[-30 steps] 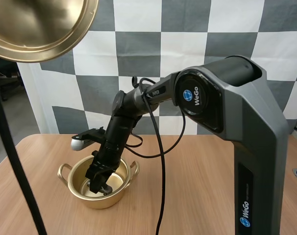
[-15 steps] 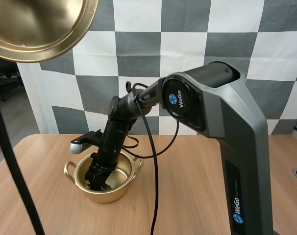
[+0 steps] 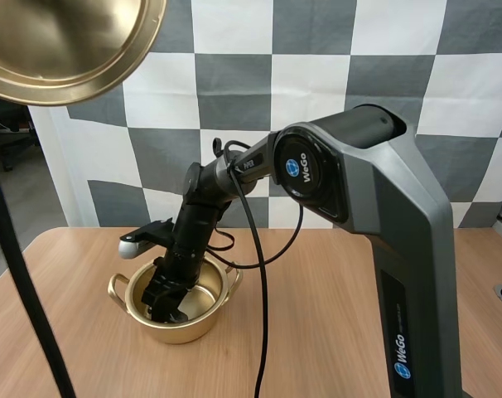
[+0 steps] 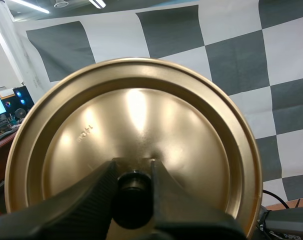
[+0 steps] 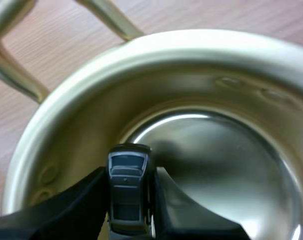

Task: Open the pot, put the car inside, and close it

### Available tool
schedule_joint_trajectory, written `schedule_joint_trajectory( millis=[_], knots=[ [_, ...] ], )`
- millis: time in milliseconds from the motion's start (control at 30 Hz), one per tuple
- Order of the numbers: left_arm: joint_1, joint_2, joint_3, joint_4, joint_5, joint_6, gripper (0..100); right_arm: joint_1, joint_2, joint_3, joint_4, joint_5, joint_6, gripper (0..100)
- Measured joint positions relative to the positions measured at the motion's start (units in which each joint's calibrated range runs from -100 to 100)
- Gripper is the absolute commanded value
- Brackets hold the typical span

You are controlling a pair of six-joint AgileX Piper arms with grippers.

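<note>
The gold pot [image 3: 175, 300] stands open on the wooden table [image 3: 334, 307]. My right gripper [image 3: 164, 308] reaches down inside it, shut on a small dark toy car [image 5: 127, 192] held just above the shiny pot bottom [image 5: 211, 160]. The pot's gold lid [image 3: 65, 41] hangs high at the upper left, close to the high camera. My left gripper [image 4: 134, 200] is shut on the lid's black knob [image 4: 133, 199], with the lid's top side facing the wrist camera.
The pot has two loop handles [image 3: 117, 287], one on each side. The right arm's big grey base link [image 3: 383, 249] rises over the table's right half. Bare tabletop lies in front of and to the right of the pot.
Since a second ago the right arm swung left and lowered the gripper deeper into the pot, which shifted slightly. Over the last half second nothing has moved. The lid stays aloft.
</note>
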State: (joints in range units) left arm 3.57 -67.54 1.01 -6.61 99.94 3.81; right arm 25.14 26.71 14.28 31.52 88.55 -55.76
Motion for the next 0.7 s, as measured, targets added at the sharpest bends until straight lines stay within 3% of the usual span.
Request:
schedule_joint_trajectory(
  millis=[67,233,367,700],
  knots=[
    [0.0,0.0,0.0,0.0,0.0,0.0,0,0.0,0.0,0.0,-0.7,-0.4,0.8,2],
    [0.0,0.0,0.0,-0.1,0.0,0.0,0,0.0,0.0,0.0,-1.4,-0.2,0.8,36],
    [0.0,0.0,0.0,-0.1,0.0,0.0,0,0.0,0.0,0.0,-1.9,1.3,0.6,49],
    [0.0,-0.4,0.0,-0.1,0.0,0.0,0,0.0,0.0,0.0,-3.3,-0.7,0.6,49]
  ],
)
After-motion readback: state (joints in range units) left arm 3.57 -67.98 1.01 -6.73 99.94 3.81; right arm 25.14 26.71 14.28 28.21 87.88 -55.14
